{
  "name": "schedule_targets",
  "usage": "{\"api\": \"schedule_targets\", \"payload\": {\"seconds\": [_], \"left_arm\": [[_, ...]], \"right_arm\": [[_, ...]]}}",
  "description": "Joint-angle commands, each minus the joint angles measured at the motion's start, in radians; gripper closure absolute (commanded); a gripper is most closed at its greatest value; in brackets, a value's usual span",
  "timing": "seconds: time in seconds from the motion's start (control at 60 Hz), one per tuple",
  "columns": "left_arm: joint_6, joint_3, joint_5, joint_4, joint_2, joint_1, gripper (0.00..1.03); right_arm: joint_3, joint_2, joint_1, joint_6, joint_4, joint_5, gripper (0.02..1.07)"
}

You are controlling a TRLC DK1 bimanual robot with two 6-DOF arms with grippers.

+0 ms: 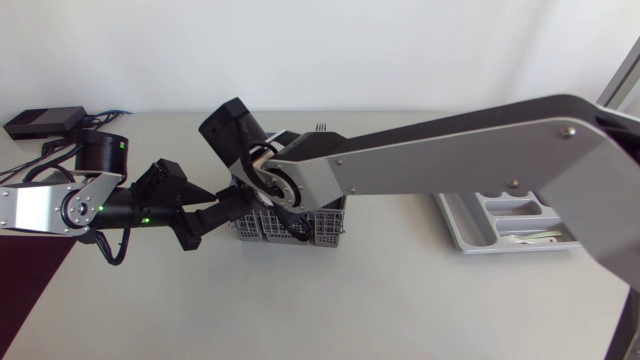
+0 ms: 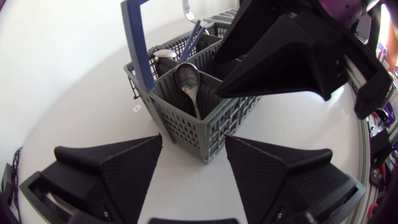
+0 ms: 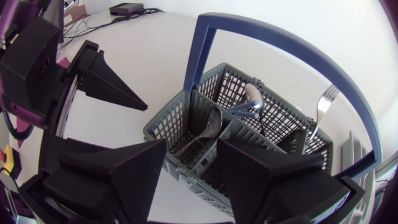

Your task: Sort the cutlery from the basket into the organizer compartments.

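Observation:
The grey cutlery basket (image 1: pixel 300 228) with its blue handle (image 3: pixel 280 43) stands mid-table. It holds a spoon (image 3: pixel 209 126) bowl-up in a near compartment, a second spoon (image 3: pixel 252 93) and a fork (image 3: pixel 321 107) further back. My right gripper (image 3: pixel 191 146) hangs over the basket, fingers apart, with the near spoon's handle below the gap. My right arm (image 1: pixel 450 150) covers the basket's top in the head view. My left gripper (image 2: pixel 191 140) is open above the table, its fingers either side of the basket's corner (image 2: pixel 208 149) without gripping it. The grey organizer (image 1: pixel 462 232) lies at the right.
Some pale pieces lie in the organizer's compartments (image 1: pixel 530 240). A black box with cables (image 1: pixel 42 122) sits at the table's back left corner. Bare table stretches along the front.

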Motion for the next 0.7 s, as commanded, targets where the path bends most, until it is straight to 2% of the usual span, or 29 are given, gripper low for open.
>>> {"api": "schedule_targets", "payload": {"seconds": [0.0,0.183,0.683], "left_arm": [[0.022,-0.028,0.014,-0.005,-0.026,0.015,0.33],[0.036,-0.035,0.036,-0.008,-0.031,0.040,0.33],[0.054,-0.044,0.067,-0.015,-0.040,0.071,0.33]], "right_arm": [[0.029,0.033,0.005,0.035,0.029,0.018,0.48],[0.021,0.054,0.005,0.034,0.078,0.050,0.48],[0.023,0.086,-0.012,0.042,0.108,0.082,0.51]]}}
